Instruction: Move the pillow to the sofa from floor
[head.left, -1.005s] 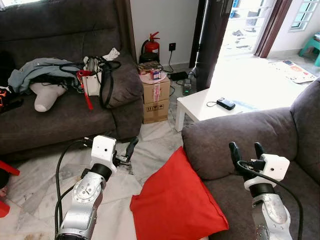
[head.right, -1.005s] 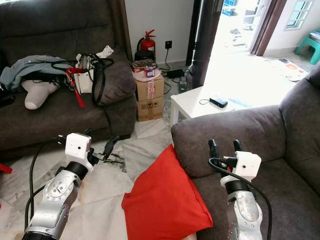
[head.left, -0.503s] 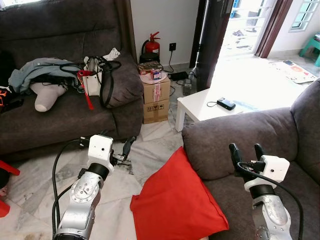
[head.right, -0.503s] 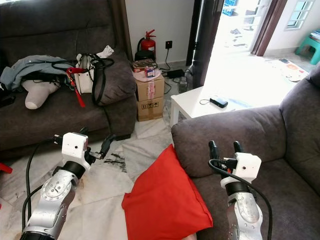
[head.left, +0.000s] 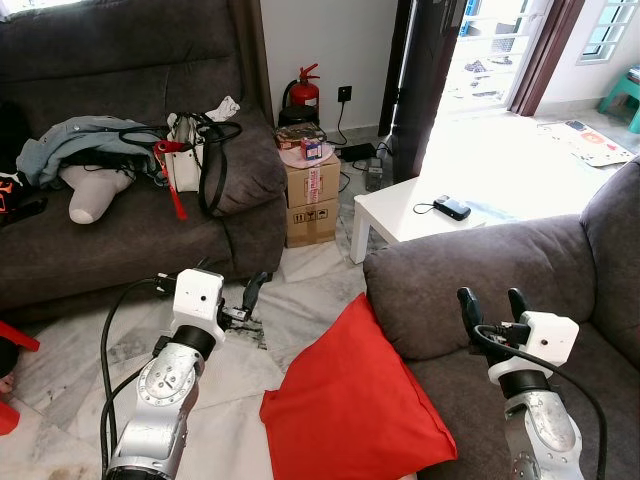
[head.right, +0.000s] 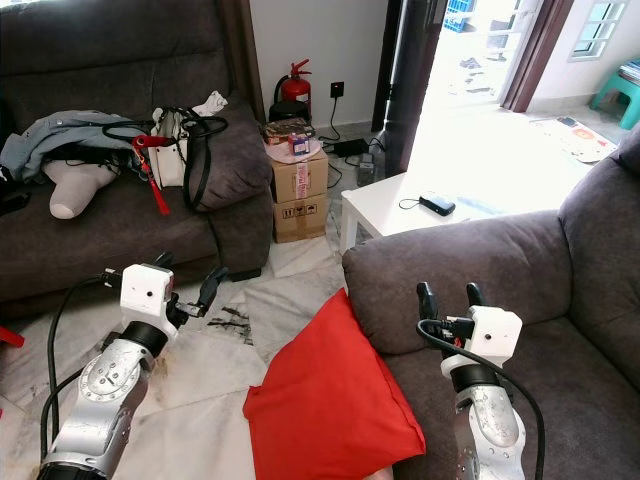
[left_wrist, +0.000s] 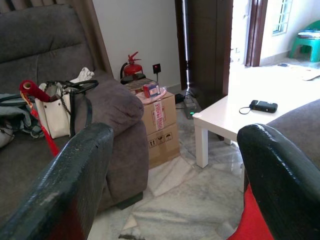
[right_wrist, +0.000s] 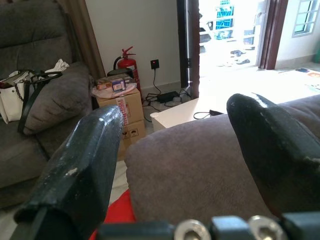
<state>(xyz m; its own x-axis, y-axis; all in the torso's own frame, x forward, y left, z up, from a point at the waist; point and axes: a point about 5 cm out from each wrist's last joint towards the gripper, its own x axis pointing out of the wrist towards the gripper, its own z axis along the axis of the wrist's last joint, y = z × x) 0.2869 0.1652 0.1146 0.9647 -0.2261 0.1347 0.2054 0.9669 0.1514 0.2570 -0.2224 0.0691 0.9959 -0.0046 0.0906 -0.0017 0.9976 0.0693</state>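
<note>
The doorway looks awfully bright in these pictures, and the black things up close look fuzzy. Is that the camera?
Eye views: daylight through the doorway washes out the floor beyond and glares on the white table; the red pillow and sofas stay sharp. Left wrist view: the left claw's fingers are soft, too near to focus. Right wrist view: the same blur on the right claw's fingers; the doorway is overexposed.

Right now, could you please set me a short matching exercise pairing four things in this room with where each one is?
Things:
1. red square fabric pillow
2. white leather handbag with black straps
3. small black device with a cord
4. red fire extinguisher

Places:
A. on the low white table
B. on the floor against the near grey sofa
C. by the wall behind the stacked cardboard boxes
D. on the far dark sofa

Pairs: 1-B, 2-D, 3-A, 4-C
</note>
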